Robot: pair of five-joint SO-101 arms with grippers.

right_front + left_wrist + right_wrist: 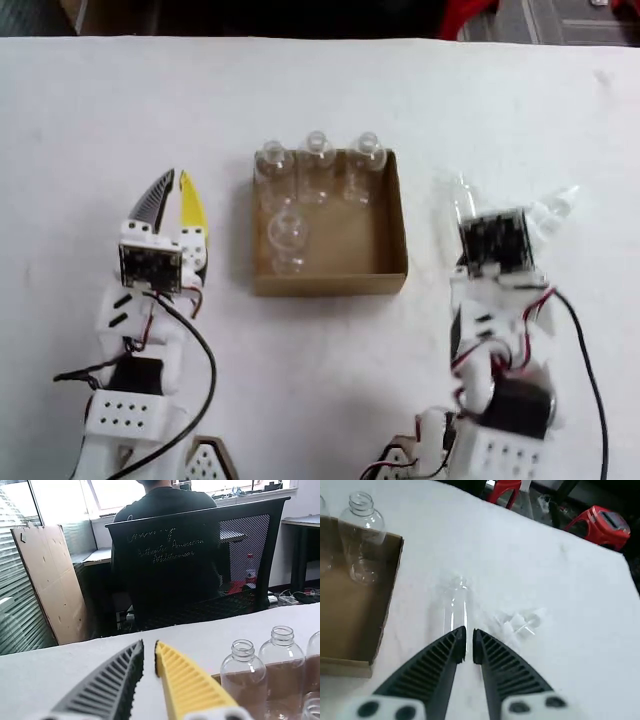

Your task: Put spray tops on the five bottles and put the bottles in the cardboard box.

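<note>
Right claw (469, 631) closed, empty | bottle (455, 607) ahead lies flat, neck pointing away | left claw (149, 647) closed

We find the box (330, 282) mid-tabletop (100, 110). Three bottles (317, 160) stand in it along its far wall, and a fourth bottle (288, 240) stands nearer, toward its left side. Right of the box a fifth bottle (456, 605) lies on the tabletop, spray tops (520, 622) just to its right. The left hand (177, 182) is left of the box, the right hand (469, 635) just before the lying bottle.
</note>
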